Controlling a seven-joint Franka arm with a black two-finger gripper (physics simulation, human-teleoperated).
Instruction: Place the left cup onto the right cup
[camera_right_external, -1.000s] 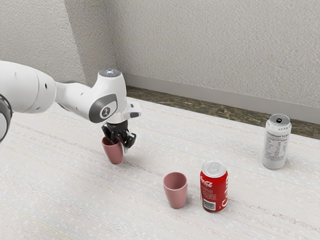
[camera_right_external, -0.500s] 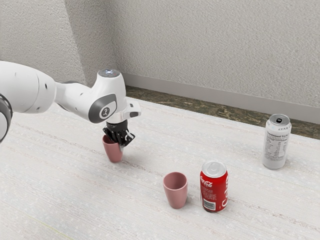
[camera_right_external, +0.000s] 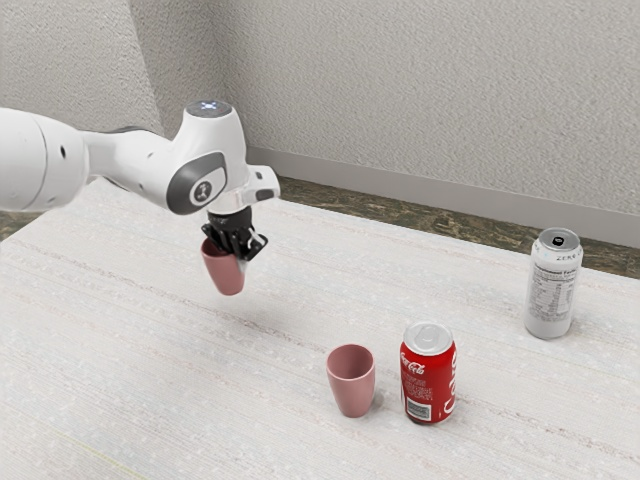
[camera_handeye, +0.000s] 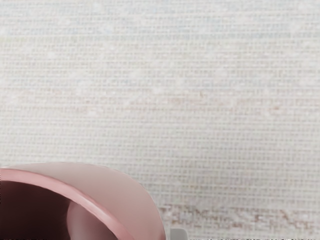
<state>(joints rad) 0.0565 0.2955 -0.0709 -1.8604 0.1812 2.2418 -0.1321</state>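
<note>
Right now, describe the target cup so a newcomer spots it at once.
On the white table, find the red can. The standing cup is just to the exterior view's left of it, pink, upright and free; the other pink cup hangs in the gripper above the table.

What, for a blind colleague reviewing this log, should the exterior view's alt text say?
A white robot arm holds a pink cup by its rim in its black gripper, lifted off the table. A second pink cup stands upright beside a red can, with a silver can farther toward the exterior view's right.
</note>
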